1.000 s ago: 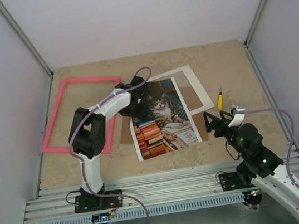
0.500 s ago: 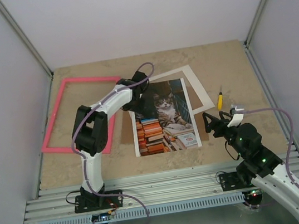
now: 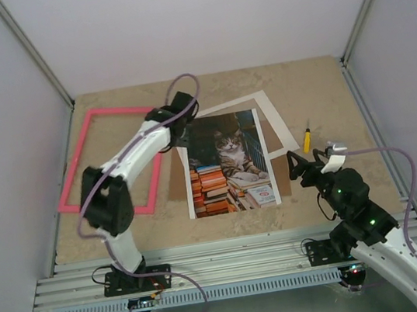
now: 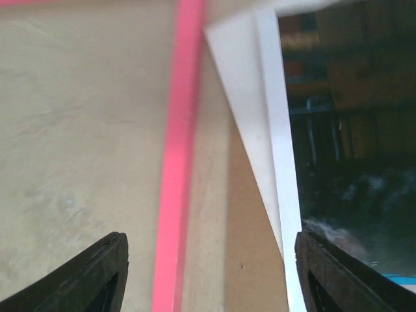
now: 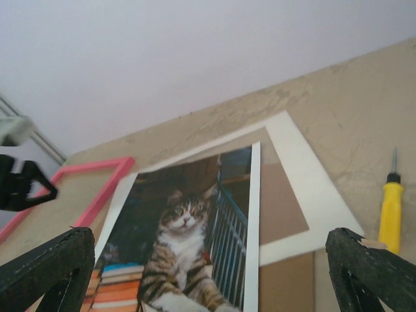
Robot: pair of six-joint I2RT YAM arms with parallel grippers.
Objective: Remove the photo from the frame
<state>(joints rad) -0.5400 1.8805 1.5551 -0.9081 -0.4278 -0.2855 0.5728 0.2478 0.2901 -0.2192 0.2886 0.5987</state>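
One frame [image 3: 127, 110], one photo [image 3: 229, 164], one mat [image 3: 275, 115], one screwdriver [image 3: 307, 140]

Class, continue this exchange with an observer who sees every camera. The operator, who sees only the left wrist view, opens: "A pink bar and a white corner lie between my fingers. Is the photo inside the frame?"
Observer: No. From above, the photo lies outside the pink frame, to its right.
Operator: Is it face up?
Observer: Yes. It shows a tabby cat sitting among stacked books.
Operator: Is anything near the right gripper?
Observer: A yellow screwdriver lies just beyond its open jaws, untouched.
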